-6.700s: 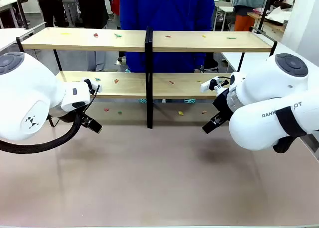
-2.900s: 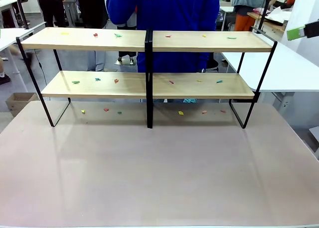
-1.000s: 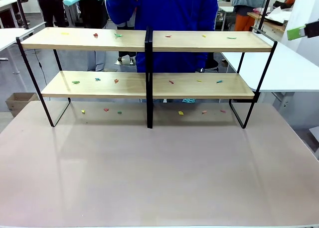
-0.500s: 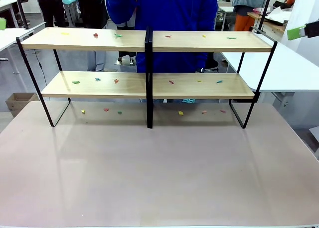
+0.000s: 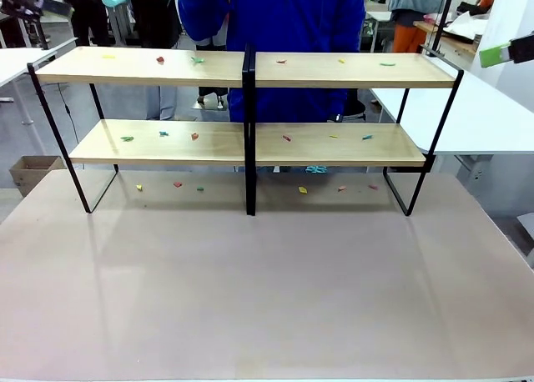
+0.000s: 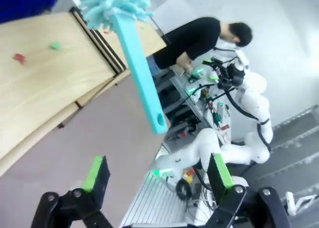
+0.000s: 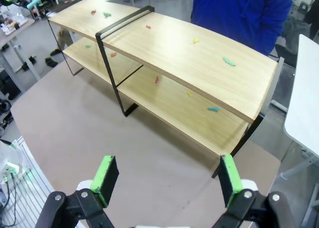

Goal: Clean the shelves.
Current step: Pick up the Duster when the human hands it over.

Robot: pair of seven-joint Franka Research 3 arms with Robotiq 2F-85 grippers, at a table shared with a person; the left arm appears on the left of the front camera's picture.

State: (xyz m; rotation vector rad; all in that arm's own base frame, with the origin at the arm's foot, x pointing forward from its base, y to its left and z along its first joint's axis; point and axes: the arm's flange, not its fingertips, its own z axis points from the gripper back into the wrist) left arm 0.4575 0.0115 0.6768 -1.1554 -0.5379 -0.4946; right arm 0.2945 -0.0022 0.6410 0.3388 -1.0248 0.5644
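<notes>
At the far side of the pinkish-grey table top (image 5: 267,299), the shelves (image 5: 250,107), two long light-wood boards in a thin black metal frame with a black centre post, stand just where they stood some seconds ago. My two white arms, which then hung low in front of the lower board, have lifted away from it. Half a second ago one green pad of mine showed at the front view's left edge, and it has gone from there. The long turquoise duster with a fluffy head (image 6: 137,73) has come in since. Three seconds back only its tuft showed above the centre post. Now its handle reaches out leftward above the upper board, apart from the wood, from in front of the person in a blue top (image 5: 284,15) who stands behind the rack. My left gripper (image 6: 158,173) has its jaws spread wide, and the handle's free end lies ahead of them, apart from both pads. My right gripper (image 7: 168,180) looks down on the rack from above its right end, jaws likewise spread wide. Both boards sit level and carry small coloured scraps (image 5: 193,135), red, green, yellow and teal, scattered along their length. More scraps lie on the table under the lower board.
</notes>
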